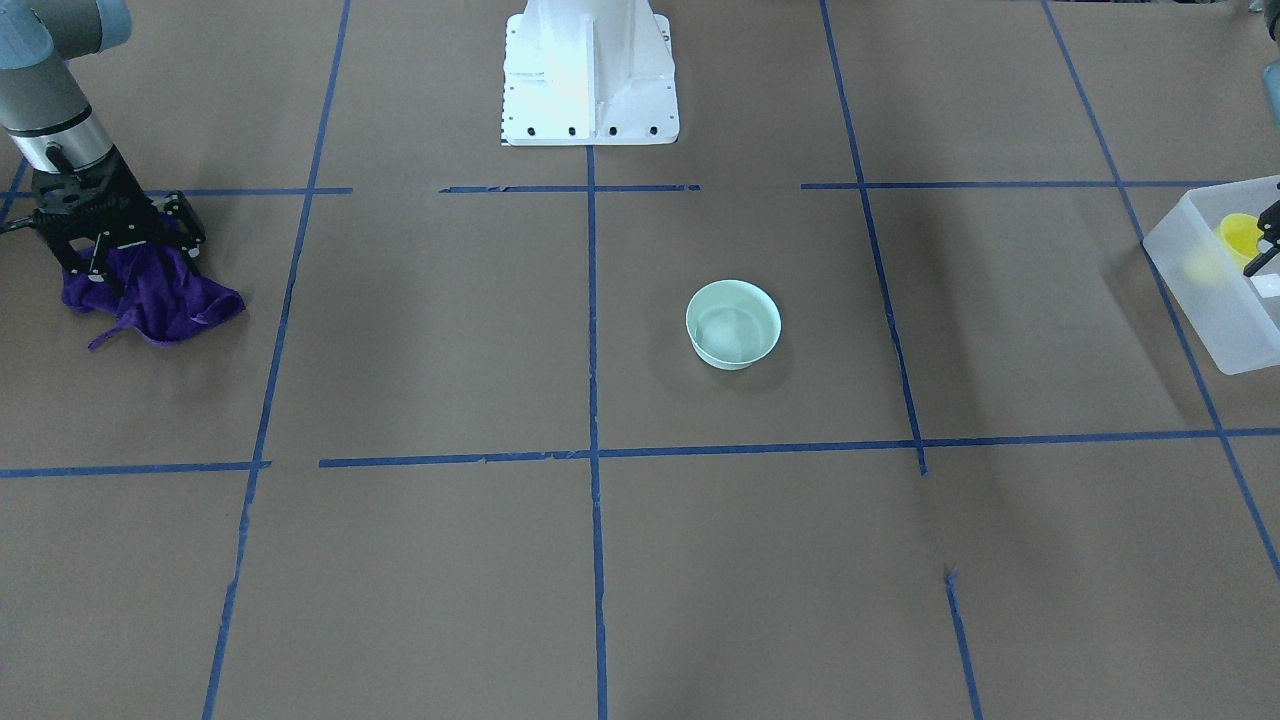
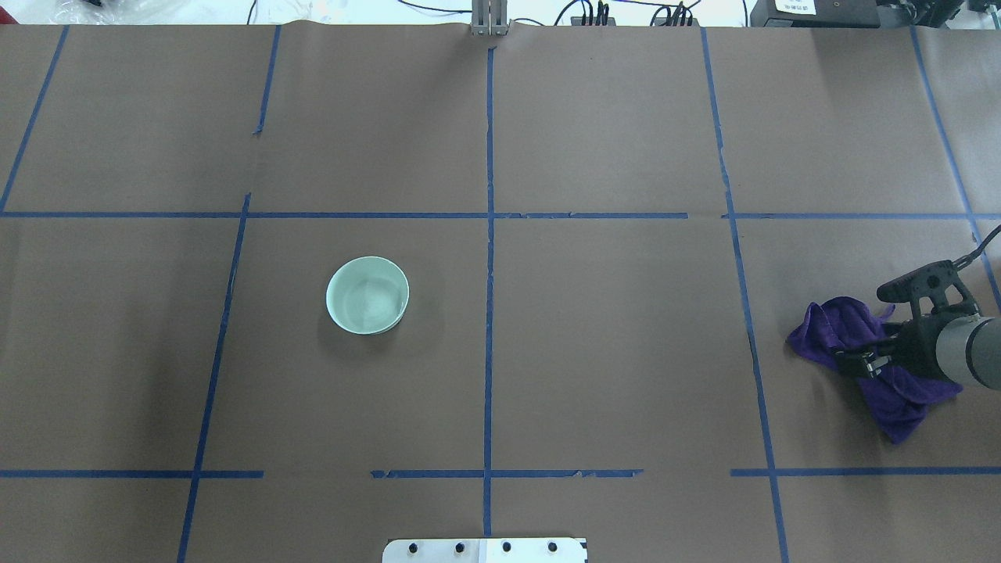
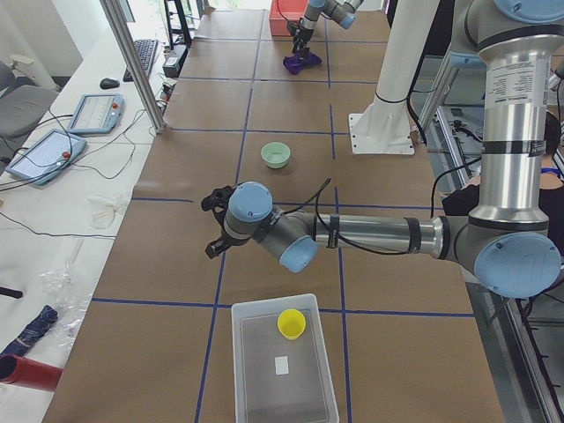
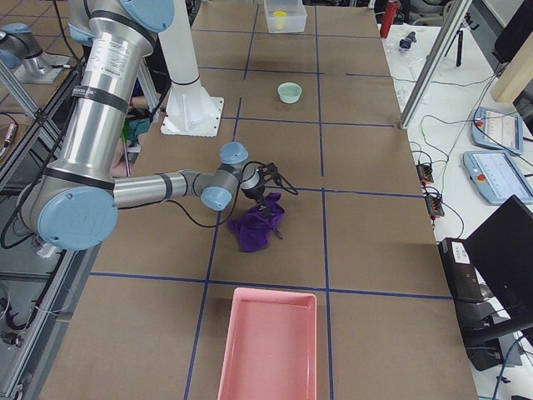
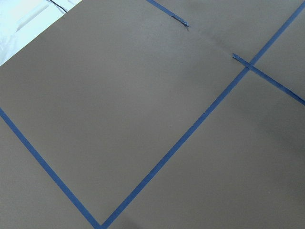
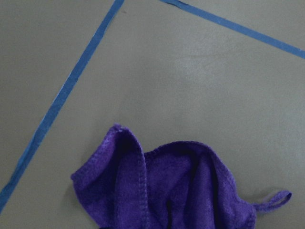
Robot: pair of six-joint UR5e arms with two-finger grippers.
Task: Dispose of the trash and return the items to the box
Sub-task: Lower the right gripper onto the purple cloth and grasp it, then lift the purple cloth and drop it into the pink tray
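The mint-green bowl stands upright and alone near the table's middle; it also shows in the overhead view. The yellow cup stands inside the frosted box at the table's left end. My left gripper hovers above the table between the bowl and the box; only its edge shows in the front view, and it is open. My right gripper is down on the purple cloth and starting to close on it; the cloth bunches up under it.
A pink tray lies on the table beyond the cloth, at the robot's far right end. The white robot base stands at the table's middle edge. Blue tape lines cross the brown paper.
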